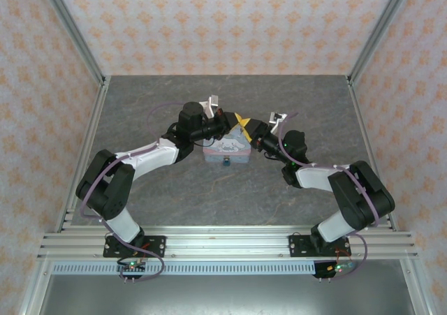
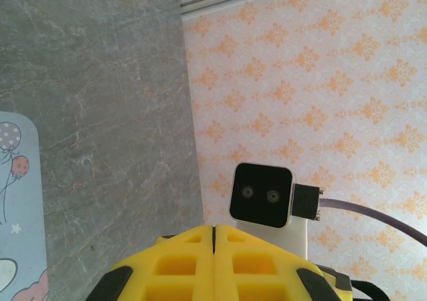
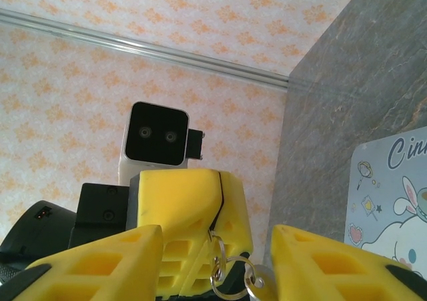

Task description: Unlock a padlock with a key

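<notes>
The left gripper's (image 2: 215, 237) jaws are pressed flat together, seam closed. In the right wrist view a short chain of silvery metal key rings (image 3: 225, 279) hangs from that seam. The right gripper's (image 3: 217, 237) jaws stand wide apart, one yellow finger on each side of the left gripper's closed tips.

At the bottom of the rings sits a small grey rounded piece, probably the head of the thin silvery-grey metal key (image 3: 262, 289). Its blade is cut off by the frame edge, so I cannot tell which way it points.

From above, both grippers meet over the pastel-blue cartoon-printed rectangular tin (image 1: 218, 151), whose long axis runs left to right. The tiny dark blue-green padlock (image 1: 227, 163) lies at the tin's near edge, too small to read its axis. Beyond stretches the grey marbled table (image 1: 160, 105).
</notes>
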